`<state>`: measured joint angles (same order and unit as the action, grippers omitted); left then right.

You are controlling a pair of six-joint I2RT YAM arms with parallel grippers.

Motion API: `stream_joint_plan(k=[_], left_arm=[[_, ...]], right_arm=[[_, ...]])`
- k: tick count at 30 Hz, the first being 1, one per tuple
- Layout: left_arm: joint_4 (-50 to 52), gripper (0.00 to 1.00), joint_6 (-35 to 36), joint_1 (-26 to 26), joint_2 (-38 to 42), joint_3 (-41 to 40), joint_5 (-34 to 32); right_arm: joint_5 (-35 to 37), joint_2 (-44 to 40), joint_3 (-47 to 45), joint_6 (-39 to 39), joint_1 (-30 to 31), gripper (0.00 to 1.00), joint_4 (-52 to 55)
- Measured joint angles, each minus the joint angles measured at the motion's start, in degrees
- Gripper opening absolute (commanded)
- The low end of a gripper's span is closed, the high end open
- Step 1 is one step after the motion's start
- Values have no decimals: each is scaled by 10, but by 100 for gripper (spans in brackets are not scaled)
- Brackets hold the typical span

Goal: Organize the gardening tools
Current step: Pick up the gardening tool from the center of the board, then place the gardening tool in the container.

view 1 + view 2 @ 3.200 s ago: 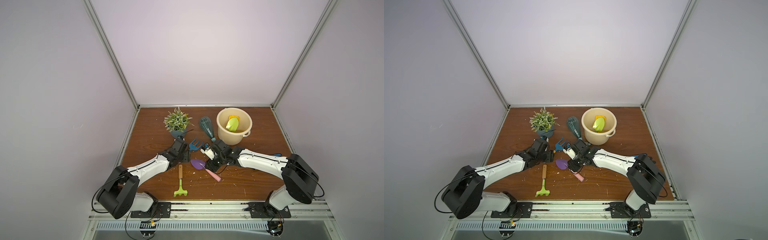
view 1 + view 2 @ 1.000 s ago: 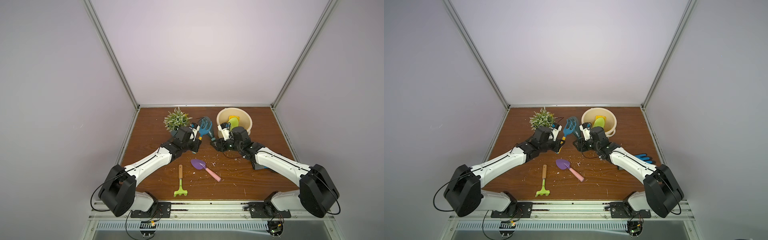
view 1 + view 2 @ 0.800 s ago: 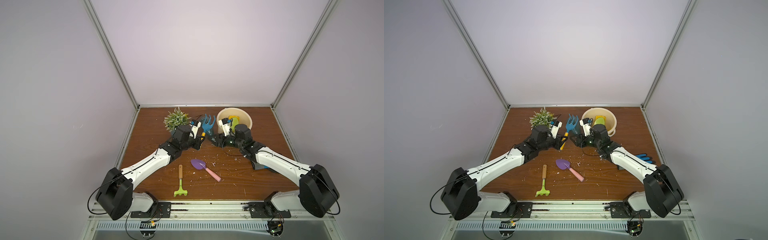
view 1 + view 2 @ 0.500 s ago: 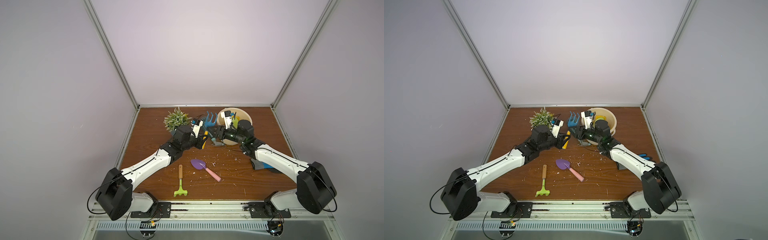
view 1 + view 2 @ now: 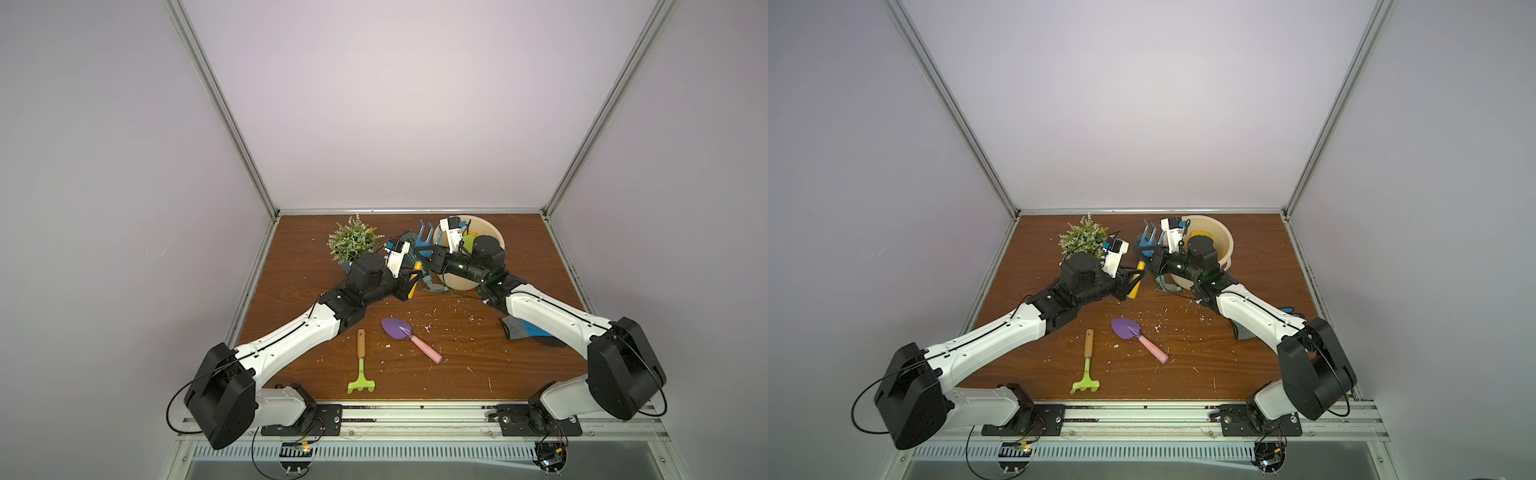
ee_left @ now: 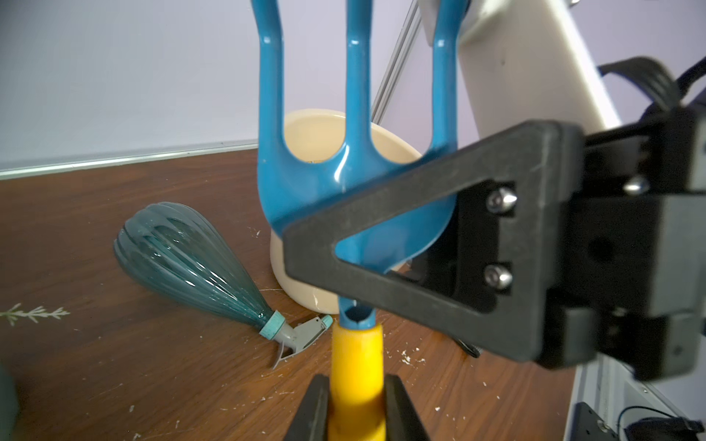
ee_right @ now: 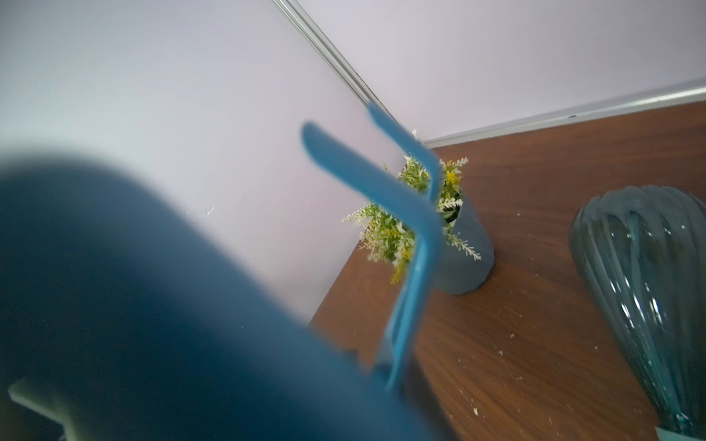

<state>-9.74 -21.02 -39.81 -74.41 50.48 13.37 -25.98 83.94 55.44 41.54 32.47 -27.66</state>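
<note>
- The blue fork (image 6: 355, 183) is up in the air, at about 12 o'clock on the table (image 5: 478, 374), with its prongs pointing up.
- Both arms have it at once. The left gripper (image 6: 357, 385) is pinching the yellow handle. The right gripper (image 5: 434, 261) is closed on the blue head, just under the prongs.
- The cream bucket (image 5: 461, 283) sits at 1 o'clock, just beside the fork. I think the fork is meant to go in there.
- The teal spray bottle (image 6: 191, 263) lies on its side under the fork, touching the bucket.
- The purple trowel (image 5: 399, 330) is near the middle of the table. The lime-green rake (image 5: 360, 384) is at 7 o'clock. Both are lying loose.
- What could go wrong: if the right arm pulls away while the left one is holding tight, the fork could twist or pop out.
- The blue head looks smooth and curvy, so the pinch there might slip. Then the fork would fall on the spray bottle.
- The prongs are close to the bucket. A bump could catch the rim and tip it.
</note>
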Motion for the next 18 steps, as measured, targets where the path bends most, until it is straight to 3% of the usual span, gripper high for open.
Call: stream_joint_plan(k=[2,5,12,18], left_arm=[[-1,40,2,0,0,-6,-6],[-3,54,-1,-1,0,-6,-14],[-3,59,-2,-2,6,-10,-55],[3,64,-2,-1,9,-11,-90]], right_arm=[[7,-5,5,-9,6,6,19],[26,-12,13,-31,2,4,51],[86,-12,95,-97,-35,3,145],[188,-9,203,-180,-72,4,204]])
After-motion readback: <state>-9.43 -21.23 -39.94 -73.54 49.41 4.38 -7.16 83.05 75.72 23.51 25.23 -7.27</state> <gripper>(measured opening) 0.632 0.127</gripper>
